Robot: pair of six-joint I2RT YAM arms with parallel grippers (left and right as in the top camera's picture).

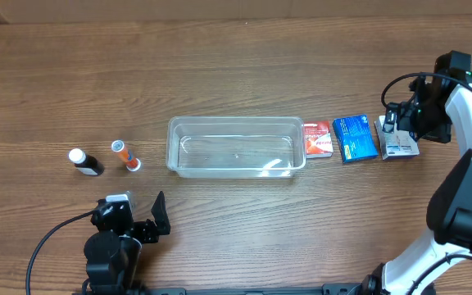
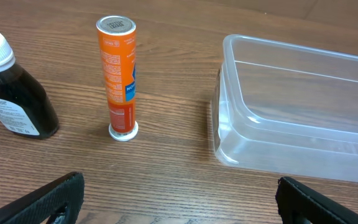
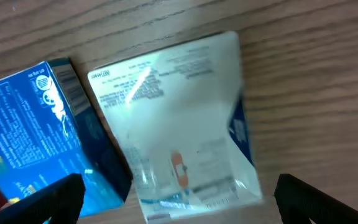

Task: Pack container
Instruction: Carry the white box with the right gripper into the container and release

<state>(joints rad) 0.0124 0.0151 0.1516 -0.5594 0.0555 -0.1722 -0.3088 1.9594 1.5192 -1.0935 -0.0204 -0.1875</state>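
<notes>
The clear plastic container [image 1: 236, 147] lies in the middle of the table and stands empty; its left end shows in the left wrist view [image 2: 291, 106]. To its right lie a red box [image 1: 318, 138], a blue box [image 1: 356, 138] and a white box [image 1: 398, 139]. My right gripper [image 1: 400, 123] is open above the white box [image 3: 179, 118], its fingers on either side; the blue box [image 3: 36, 137] lies to the left. An orange tube [image 1: 126, 156] [image 2: 120, 74] and a dark bottle [image 1: 85, 161] [image 2: 11, 93] stand to the left. My left gripper [image 1: 142, 217] [image 2: 179, 202] is open and empty.
The wooden table [image 1: 236, 65] carries only these items. A black cable [image 1: 56, 238] runs by the left arm's base at the front edge.
</notes>
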